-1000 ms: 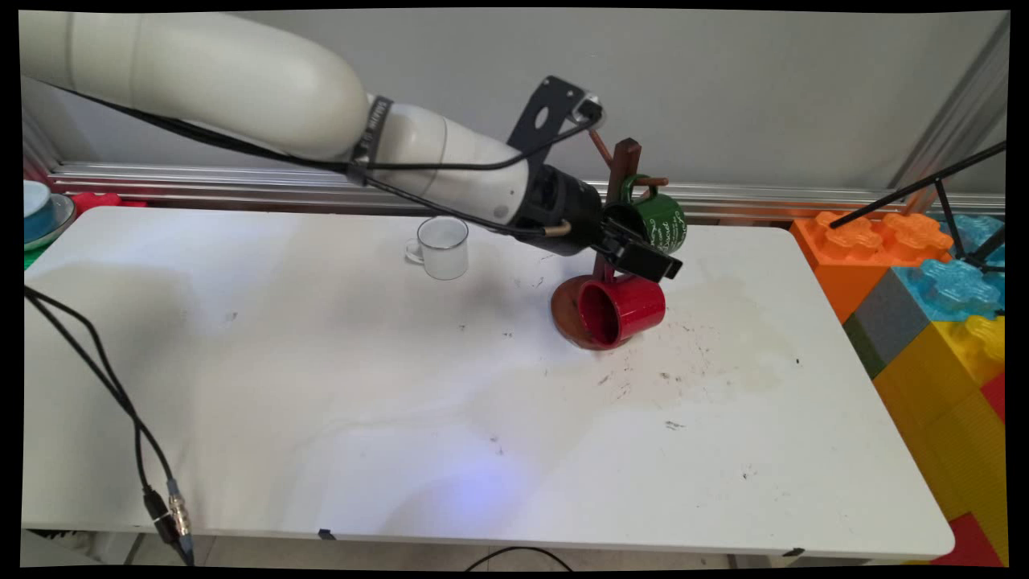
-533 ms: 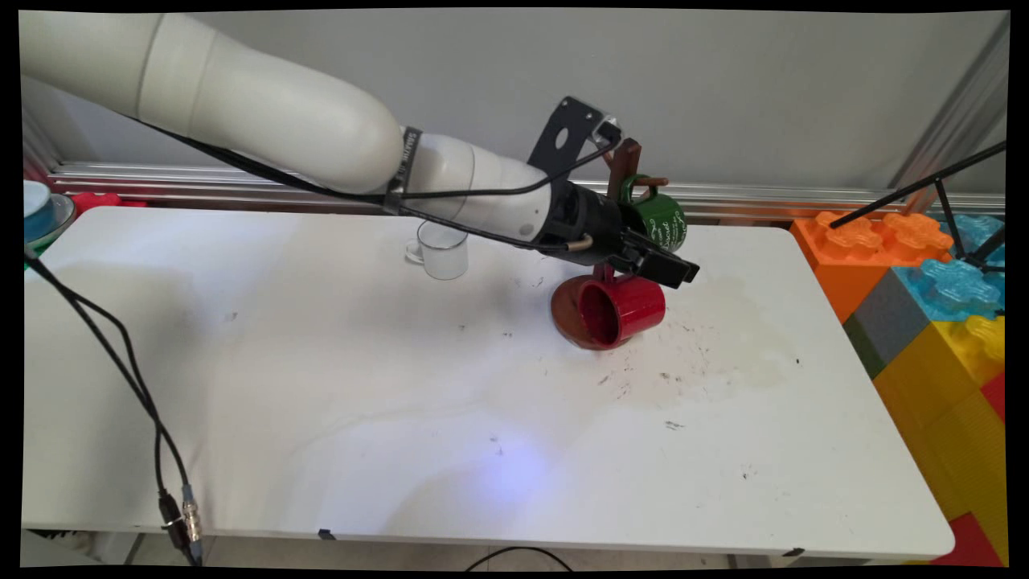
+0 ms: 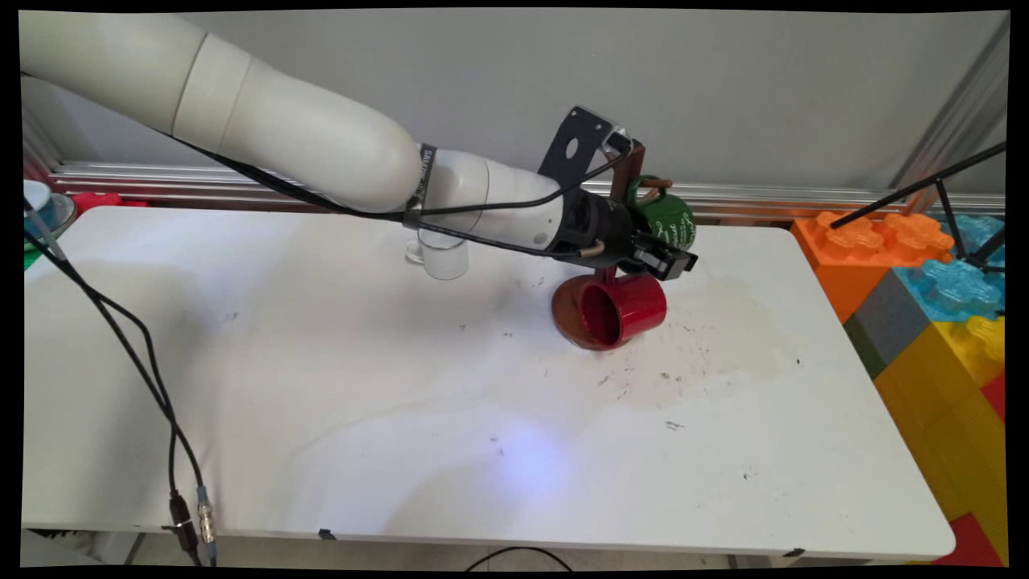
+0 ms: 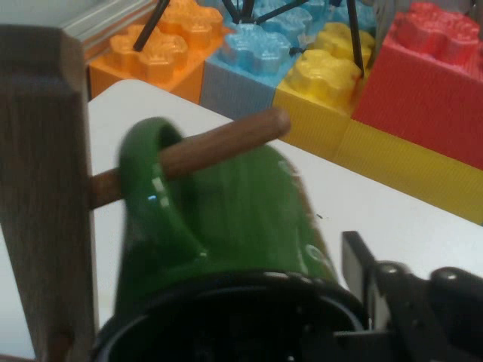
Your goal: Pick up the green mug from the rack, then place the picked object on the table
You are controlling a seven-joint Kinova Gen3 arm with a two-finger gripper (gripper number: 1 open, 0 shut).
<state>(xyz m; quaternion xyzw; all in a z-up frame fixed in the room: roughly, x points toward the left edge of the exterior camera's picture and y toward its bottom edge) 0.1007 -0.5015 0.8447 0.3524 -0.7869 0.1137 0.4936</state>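
White table (image 3: 321, 362) against a grey wall: gripper (image 3: 663, 259) sits at the green mug (image 4: 226, 226) hanging on a wooden peg (image 4: 219, 147) (finger spread: I cannot tell).

White counter (image 3: 321, 386), scuffed with dark marks and a pale stain toward its right half; on it, a clear glass cup (image 3: 440, 256) near the far edge, partly behind the arm — and a brown wooden mug stand (image 3: 567, 310) whose round base rests right of centre.
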